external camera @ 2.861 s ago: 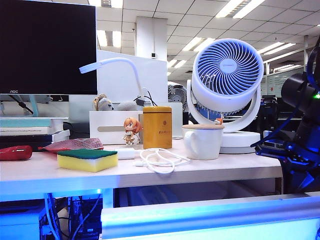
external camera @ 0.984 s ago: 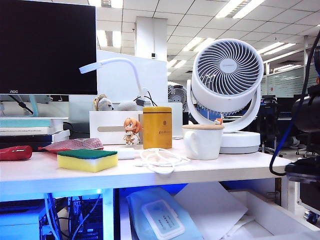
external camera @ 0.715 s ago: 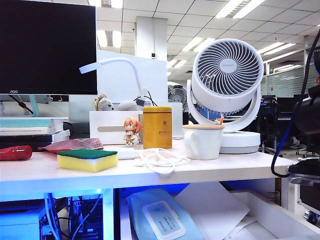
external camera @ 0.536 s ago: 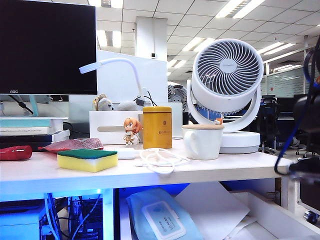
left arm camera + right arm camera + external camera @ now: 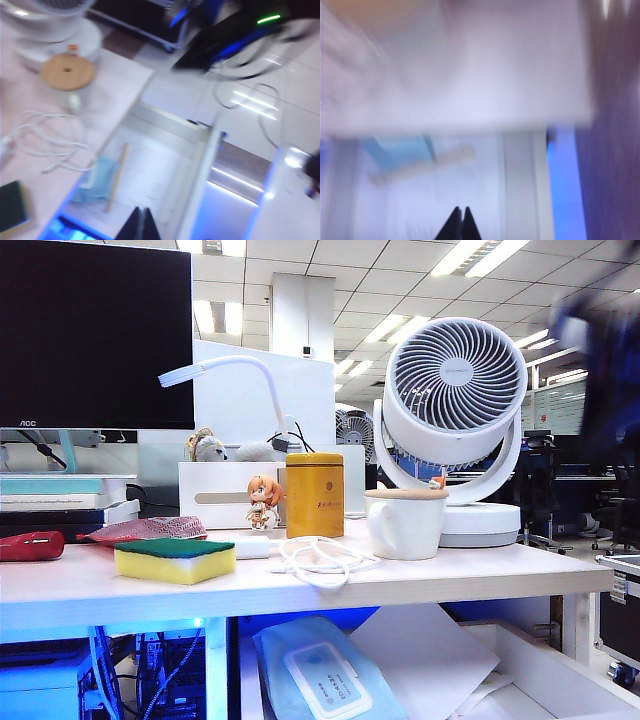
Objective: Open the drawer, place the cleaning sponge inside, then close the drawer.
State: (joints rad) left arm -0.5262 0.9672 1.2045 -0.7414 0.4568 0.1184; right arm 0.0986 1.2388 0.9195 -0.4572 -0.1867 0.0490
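The cleaning sponge (image 5: 175,560), yellow foam with a dark green top, lies on the desk's left part; it also shows in the left wrist view as the sponge (image 5: 12,207). Under the desk the white drawer (image 5: 540,655) stands pulled out, with a blue wipes pack (image 5: 320,675) and papers inside. My left gripper (image 5: 141,220) is shut and empty, hovering over the open drawer (image 5: 202,175). My right gripper (image 5: 460,212) is shut and empty above the drawer (image 5: 517,170), near the desk edge. In the exterior view my right arm (image 5: 600,350) is a dark blur high at the right.
On the desk stand a white mug with a wooden lid (image 5: 405,523), a yellow tin (image 5: 314,495), a small figurine (image 5: 264,502), a white fan (image 5: 455,390) and a coiled white cable (image 5: 320,560). A red pouch (image 5: 140,530) lies behind the sponge. A monitor (image 5: 95,335) stands at the back left.
The drawer has come further out and its contents now show. My right arm has swung up from low beside the desk's right end to high in the view. The sponge has not moved.
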